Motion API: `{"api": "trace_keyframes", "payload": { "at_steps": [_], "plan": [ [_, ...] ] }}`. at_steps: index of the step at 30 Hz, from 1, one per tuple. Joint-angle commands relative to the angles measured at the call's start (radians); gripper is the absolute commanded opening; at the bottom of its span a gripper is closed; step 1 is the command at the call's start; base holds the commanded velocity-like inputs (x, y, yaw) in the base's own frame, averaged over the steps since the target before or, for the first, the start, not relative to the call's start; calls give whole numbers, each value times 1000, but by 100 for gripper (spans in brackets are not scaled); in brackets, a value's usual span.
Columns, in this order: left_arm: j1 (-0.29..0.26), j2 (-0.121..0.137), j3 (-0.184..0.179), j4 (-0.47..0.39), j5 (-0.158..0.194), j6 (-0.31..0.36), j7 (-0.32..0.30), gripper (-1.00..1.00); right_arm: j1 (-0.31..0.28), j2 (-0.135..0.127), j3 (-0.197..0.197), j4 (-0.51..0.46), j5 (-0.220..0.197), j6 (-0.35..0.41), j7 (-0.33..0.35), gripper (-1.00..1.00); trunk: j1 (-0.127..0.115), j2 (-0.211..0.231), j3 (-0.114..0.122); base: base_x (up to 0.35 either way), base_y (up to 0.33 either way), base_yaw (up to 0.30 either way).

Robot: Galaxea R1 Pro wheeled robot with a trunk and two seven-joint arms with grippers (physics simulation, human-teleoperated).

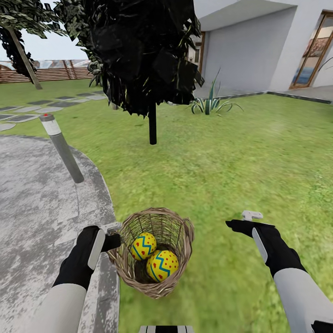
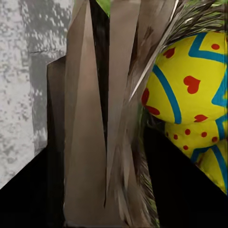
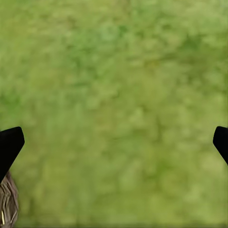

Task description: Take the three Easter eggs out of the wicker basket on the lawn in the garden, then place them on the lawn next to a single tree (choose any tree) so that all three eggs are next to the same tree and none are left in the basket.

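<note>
While 2 eggs (image 1: 155, 256) sit in basket (image 1: 180, 231) — left gripper (image 1: 113, 233) grip unclear | right gripper (image 1: 245, 219) wide apart, empty

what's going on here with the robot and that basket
A two-armed robot stands over a wicker basket at the edge of the lawn, beside a grey stone patio. Its left tool is at the basket's rim. Two Easter eggs show inside the basket. The right tool hangs open over bare grass, holding nothing.
</note>
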Motion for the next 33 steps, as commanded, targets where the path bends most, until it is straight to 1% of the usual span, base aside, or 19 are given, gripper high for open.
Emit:
{"api": "trace_keyframes", "payload": {
  "at_steps": [1,2,4,5,10,22,33],
  "plan": [
    [0,-1,2,68,14,3,9,-100,0,0,-2,-1,-2,5,4,100,0,0,-1,0,0,0],
    [0,-1,2,68,15,3,9,-100,0,0,-2,-1,-2,5,4,100,0,0,-1,0,0,0],
    [0,-1,2,69,42,1,9,-100,0,0,-2,-1,-2,5,4,100,0,0,-1,0,0,0],
    [0,-1,1,70,46,0,9,-100,0,0,-2,-1,-2,5,4,100,0,0,-1,0,0,0],
    [0,-1,-1,86,48,0,8,-100,0,0,-2,0,-2,4,4,100,-2,1,18,0,0,0],
    [-3,-10,-4,76,48,0,8,-100,0,2,-2,2,-4,2,4,100,-8,4,65,0,0,0],
    [-4,-9,-4,74,48,0,8,-100,0,2,-2,5,-3,1,4,100,-50,81,99,0,0,0]
  ]
}}
